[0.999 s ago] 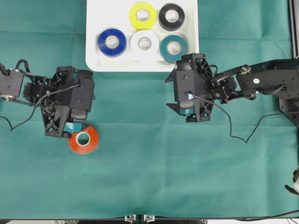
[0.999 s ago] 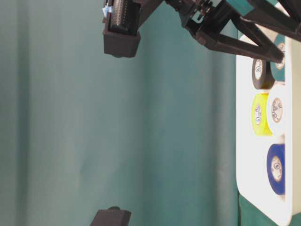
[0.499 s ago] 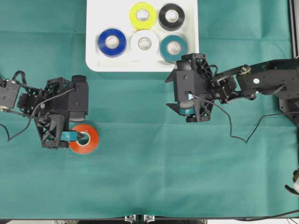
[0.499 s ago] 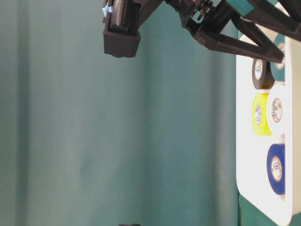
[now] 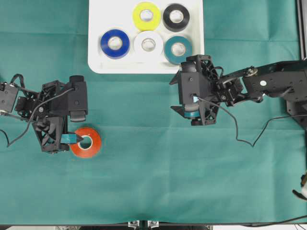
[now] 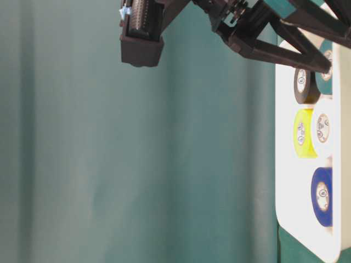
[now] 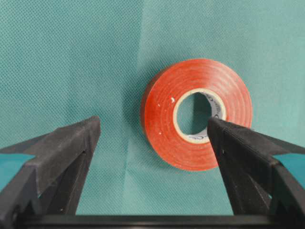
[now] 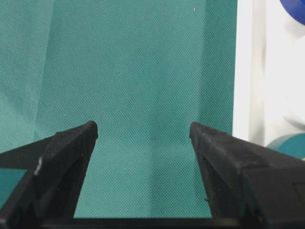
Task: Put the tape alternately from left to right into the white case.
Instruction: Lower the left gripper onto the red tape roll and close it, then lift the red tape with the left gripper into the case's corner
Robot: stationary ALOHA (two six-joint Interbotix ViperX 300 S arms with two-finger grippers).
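Even, bright light gives soft shadows on the green woven cloth (image 5: 153, 182); the wrist views' nearest edges blur.

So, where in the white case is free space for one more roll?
The white case has one bare patch: the back-left corner, left of the yellow roll and behind the blue roll. The front row and the rest of the back row, yellow and black, are full.

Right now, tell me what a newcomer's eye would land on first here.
The orange tape roll alone on the green cloth, lower left, with the left gripper open at it, one finger over its hole. Then the white case at top centre, holding blue, yellow, white, black and teal rolls. The right gripper is open nearby.
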